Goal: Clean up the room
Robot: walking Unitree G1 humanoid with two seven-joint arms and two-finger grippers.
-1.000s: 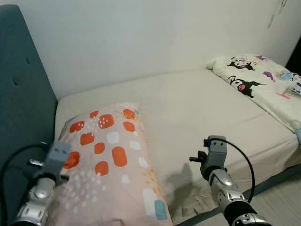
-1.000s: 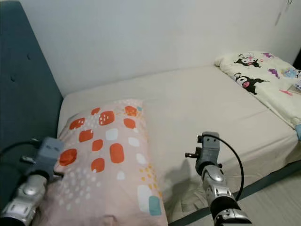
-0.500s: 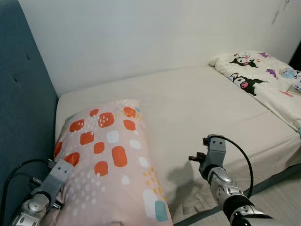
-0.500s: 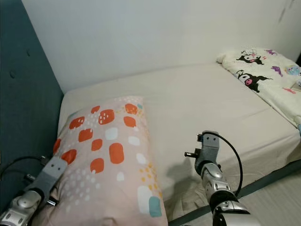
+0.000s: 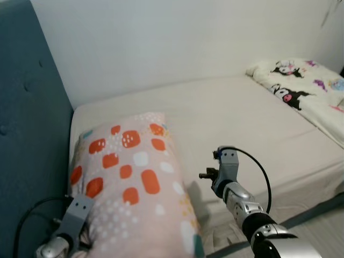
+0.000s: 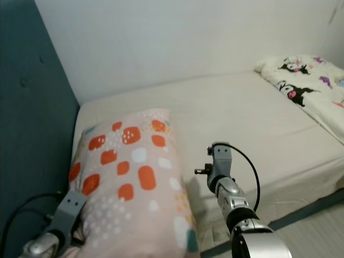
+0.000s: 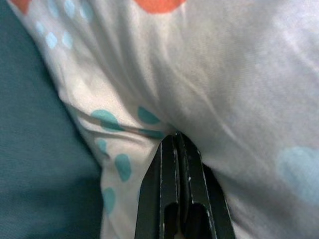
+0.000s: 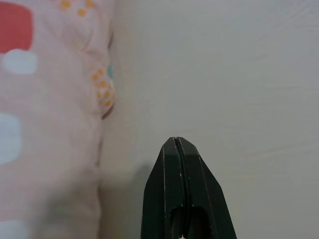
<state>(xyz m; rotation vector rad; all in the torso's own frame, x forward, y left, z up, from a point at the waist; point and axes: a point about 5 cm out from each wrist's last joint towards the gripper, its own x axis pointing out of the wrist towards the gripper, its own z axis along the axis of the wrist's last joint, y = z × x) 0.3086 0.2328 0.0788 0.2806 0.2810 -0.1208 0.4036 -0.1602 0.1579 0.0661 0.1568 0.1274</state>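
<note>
The pillow (image 5: 131,177), pink with orange, white and teal blotches, lies at the head of the bed (image 5: 242,123), its long left edge running along the blue headboard (image 5: 27,140). Low at that near left corner sits the left hand (image 7: 177,142), and the head views give only its grey wrist block against the pillow's side. The left wrist view tells more: the two black fingers (image 7: 167,179) are pressed flat together, tips touching a crease of the pillowcase by some teal spots. Whether any cloth is pinched between them I cannot tell. That same view shows the dark blue headboard right beside the pillow's edge, barely a gap there.

Over to the right hand (image 8: 177,144): it hovers above bare sheet just off the pillow's right edge, clenched on nothing, fingers (image 8: 189,189) closed tip to tip. Its wrist view shows the pillow's seam corner with little orange dots, and smooth cream sheet ahead. From the head views its arm casts a shadow on the mattress beside the pillow.

Room to move? Plenty on the right: open cream sheet stretches from the pillow across to a folded cartoon blanket (image 5: 301,88) at the far end, well apart. Tight on the left against the headboard. A plain white wall (image 5: 177,37) runs along the bed's far side. The bed's near edge shows a dark rail (image 6: 301,212) with pale floor below.
</note>
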